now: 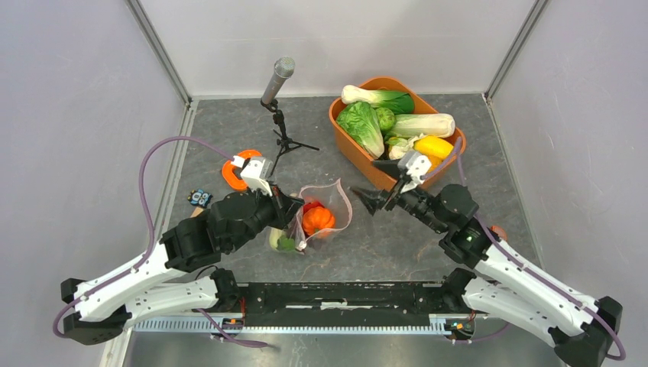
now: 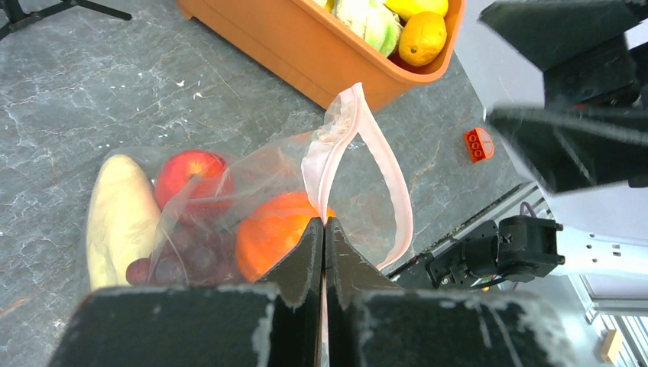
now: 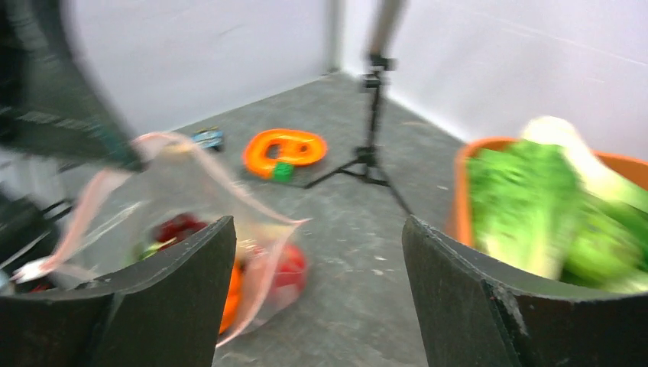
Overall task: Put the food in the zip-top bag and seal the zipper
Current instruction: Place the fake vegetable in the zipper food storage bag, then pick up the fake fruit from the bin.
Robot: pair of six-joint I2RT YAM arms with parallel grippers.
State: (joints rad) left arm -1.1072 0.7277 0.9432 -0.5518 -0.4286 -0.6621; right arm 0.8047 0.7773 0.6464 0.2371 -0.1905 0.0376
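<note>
Lettuce (image 3: 527,199) motion-blurred; grapes (image 2: 187,256) partly behind the left pincer (image 2: 324,225)

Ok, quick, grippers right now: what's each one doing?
Left gripper: closed, pinching the edge of the bag.
Right gripper: open, holding nothing.

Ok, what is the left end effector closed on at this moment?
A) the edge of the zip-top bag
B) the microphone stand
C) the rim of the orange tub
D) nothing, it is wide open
A: in the left wrist view the left end effector is pinched shut, with the pinkish zipper strip of the zip-top bag running down between its fingers.
</note>
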